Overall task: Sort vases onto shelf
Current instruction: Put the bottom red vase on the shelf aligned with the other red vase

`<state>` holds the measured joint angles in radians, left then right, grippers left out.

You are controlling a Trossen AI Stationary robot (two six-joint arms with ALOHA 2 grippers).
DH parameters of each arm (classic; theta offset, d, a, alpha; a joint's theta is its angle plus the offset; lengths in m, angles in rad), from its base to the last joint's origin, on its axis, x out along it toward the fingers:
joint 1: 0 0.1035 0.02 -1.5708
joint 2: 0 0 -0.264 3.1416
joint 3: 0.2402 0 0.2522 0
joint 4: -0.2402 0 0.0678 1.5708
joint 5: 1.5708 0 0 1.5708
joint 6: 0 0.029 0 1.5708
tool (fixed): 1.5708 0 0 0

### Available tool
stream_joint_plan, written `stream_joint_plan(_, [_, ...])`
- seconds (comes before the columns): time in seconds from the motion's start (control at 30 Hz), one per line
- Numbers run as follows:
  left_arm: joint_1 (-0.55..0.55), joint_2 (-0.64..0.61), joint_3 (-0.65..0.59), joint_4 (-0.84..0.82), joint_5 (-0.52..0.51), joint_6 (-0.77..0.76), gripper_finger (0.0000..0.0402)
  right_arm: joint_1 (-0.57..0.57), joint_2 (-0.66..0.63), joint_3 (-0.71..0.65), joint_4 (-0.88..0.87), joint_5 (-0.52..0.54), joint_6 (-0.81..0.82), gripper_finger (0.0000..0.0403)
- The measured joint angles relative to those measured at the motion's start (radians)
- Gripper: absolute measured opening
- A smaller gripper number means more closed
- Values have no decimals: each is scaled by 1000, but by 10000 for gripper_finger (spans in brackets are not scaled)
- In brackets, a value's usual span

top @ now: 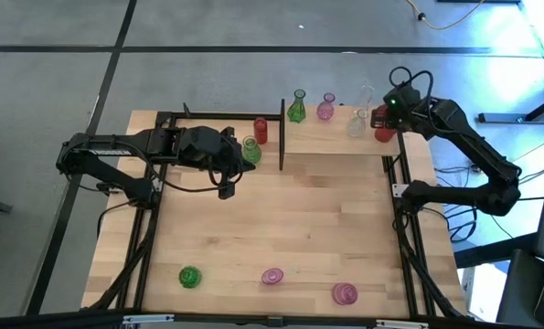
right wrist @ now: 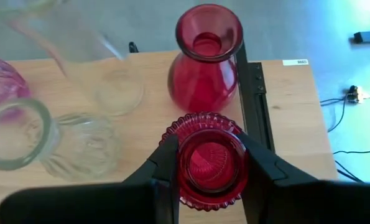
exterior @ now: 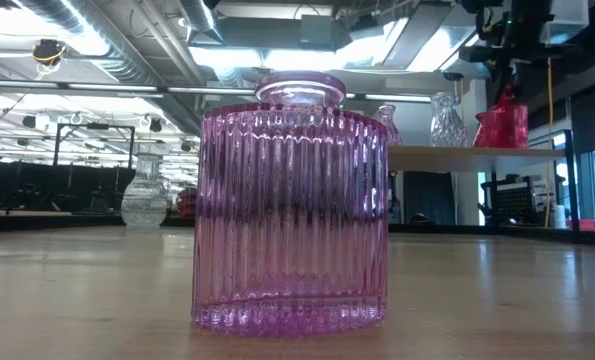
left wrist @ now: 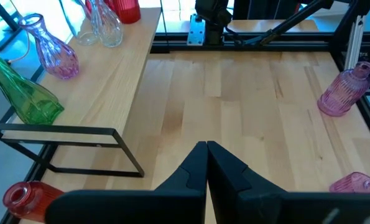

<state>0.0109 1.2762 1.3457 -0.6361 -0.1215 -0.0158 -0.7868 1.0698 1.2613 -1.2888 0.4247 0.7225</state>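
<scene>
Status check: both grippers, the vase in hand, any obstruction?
Right gripper clamps ribbed red vase over shelf. Left gripper shut, empty. Red bulbous vase close ahead.

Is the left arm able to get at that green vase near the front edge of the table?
Probably yes. The green vase stands alone on open tabletop, and the shut left gripper holds nothing, with only bare wood between them. Whether its reach suffices is uncertain.

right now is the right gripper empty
No, the right gripper is shut on the neck of a ribbed red vase standing on the shelf.
</scene>
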Motion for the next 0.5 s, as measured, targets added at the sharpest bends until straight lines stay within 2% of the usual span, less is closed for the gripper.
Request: stream_joint_plan(0.5, [0, 0, 0, 1, 0, 1, 0, -109, 1, 0, 48, -70, -100, 91])
